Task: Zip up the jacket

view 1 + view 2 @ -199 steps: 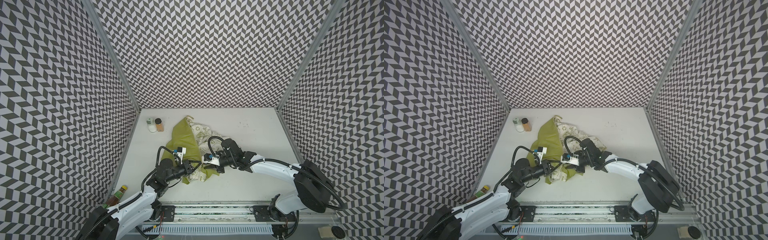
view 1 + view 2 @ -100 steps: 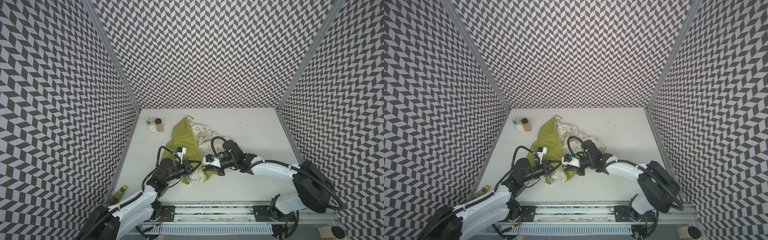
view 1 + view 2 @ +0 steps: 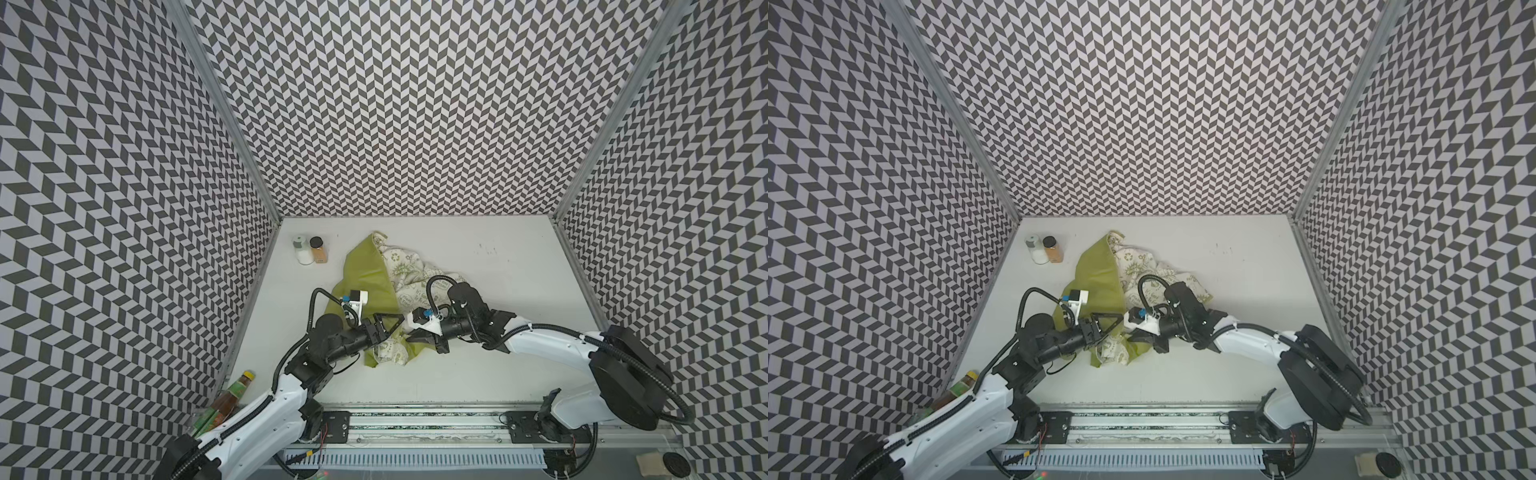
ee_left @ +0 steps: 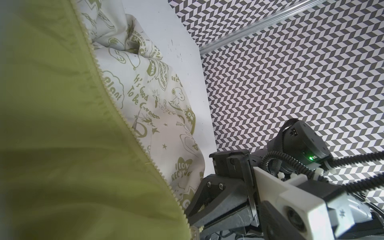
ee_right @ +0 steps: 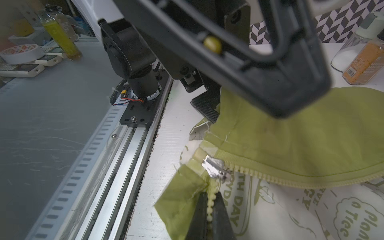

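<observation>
The jacket [image 3: 368, 274] is lying crumpled left of centre on the table [image 3: 478, 374], its near hem sitting between the two grippers. The right gripper [image 5: 211, 196] is pinching the loose row of zipper teeth just beside the silver slider [image 5: 215, 168], while the left gripper [image 3: 394, 331] is standing with jaws spread around the green hem, gripping nothing. With that side unheld, the slider is probably risking a shift as the teeth are being fed in, or thin fabric is risking a snag. At the back left, a white-capped jar [image 3: 302, 252] is holding white powder and a black-capped jar [image 3: 319, 251] orange spice. A sauce bottle [image 3: 232, 395] is lying at the table's near left corner.
</observation>
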Robot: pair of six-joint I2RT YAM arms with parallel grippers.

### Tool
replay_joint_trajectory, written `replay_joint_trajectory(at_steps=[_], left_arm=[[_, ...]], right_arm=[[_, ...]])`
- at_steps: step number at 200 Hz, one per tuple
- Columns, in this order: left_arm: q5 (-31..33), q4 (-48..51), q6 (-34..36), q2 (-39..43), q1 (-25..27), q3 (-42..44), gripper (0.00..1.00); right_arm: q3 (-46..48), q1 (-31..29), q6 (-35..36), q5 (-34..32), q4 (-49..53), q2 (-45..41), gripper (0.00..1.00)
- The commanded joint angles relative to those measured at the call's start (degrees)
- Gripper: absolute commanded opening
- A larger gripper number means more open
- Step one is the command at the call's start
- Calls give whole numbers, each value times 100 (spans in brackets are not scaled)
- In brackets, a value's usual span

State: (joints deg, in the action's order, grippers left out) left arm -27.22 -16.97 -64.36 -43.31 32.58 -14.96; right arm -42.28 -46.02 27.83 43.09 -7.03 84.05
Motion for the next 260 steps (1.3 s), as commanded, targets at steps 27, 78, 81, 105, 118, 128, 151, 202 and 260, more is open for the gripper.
replay_joint_trajectory(at_steps=[27,78,81,105,118,128,151,202,260], left_arm=[[-44,513,-84,-77,35,-75,76],[63,36,-462,-173,417,-100,67],[72,44,-449,-206,449,-122,67],[171,13,-445,-348,591,-174,58],[199,-28,-455,-387,593,-165,49],[241,-25,-455,-401,593,-174,42],[347,-37,-481,-389,592,-150,31],[499,-79,-501,-274,574,-53,16],[457,-263,-401,-222,536,45,5]], right_arm=[[-101,-56,-57,-7,-398,98,4],[-87,-75,-77,-47,-464,103,4],[-83,-71,-81,-46,-469,96,4],[-87,-82,-94,-29,-468,81,4],[-62,-82,-116,-29,-489,61,4],[-39,-88,-117,-29,-501,42,4],[9,-91,-129,-54,-502,30,4],[87,-92,-158,-90,-548,25,8],[104,-72,-510,-122,-637,-164,27]])
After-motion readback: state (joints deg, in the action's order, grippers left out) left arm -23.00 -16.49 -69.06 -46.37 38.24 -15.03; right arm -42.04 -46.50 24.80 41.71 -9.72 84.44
